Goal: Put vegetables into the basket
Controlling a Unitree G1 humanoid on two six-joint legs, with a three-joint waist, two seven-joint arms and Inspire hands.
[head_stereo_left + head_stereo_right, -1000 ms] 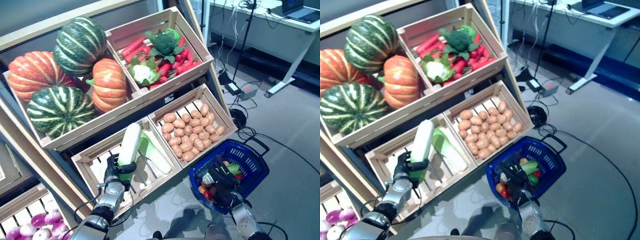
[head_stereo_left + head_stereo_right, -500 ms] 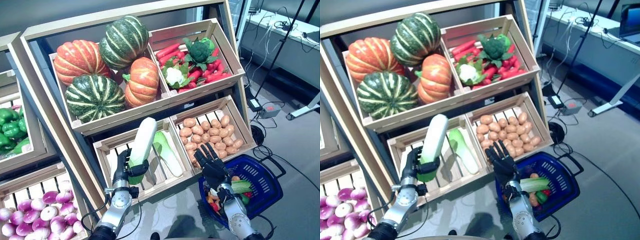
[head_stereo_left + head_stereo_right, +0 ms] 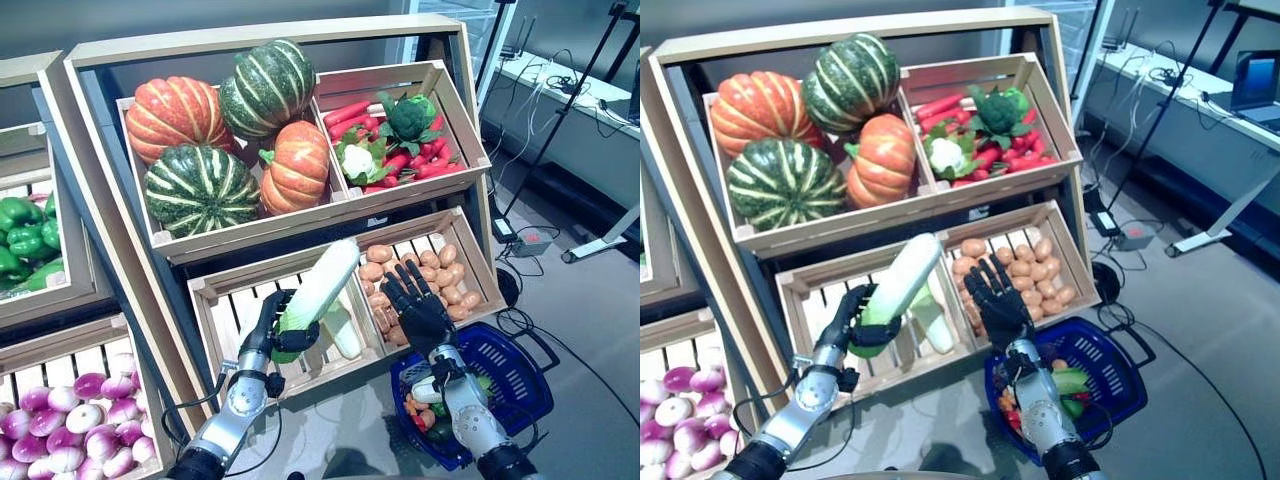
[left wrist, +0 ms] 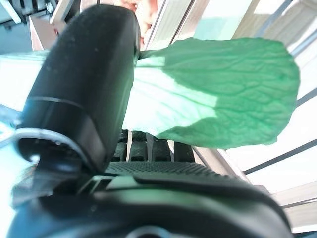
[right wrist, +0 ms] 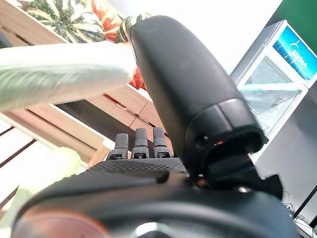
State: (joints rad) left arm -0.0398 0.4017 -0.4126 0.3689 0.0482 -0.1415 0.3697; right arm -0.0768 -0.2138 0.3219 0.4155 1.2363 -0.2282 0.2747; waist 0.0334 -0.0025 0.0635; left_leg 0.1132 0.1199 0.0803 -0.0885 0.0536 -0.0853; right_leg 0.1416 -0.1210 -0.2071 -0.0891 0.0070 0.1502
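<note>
Grey floor [image 3: 590,290], wooden display shelf [image 3: 90,200], white desk [image 3: 1200,120], black stand [image 3: 545,120]

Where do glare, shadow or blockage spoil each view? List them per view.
Left wrist view: the left hand blocks about a third with its thumb; the cabbage leaf is backlit and partly shadowed. Right wrist view: the right hand covers the middle, with a white washed-out background above. Eye views: even light, no glare on the pumpkins.

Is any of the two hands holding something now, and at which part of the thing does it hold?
The left hand holds a long pale vegetable by its green lower end, its fingers curled round it. The right hand is open and holds nothing.
</note>
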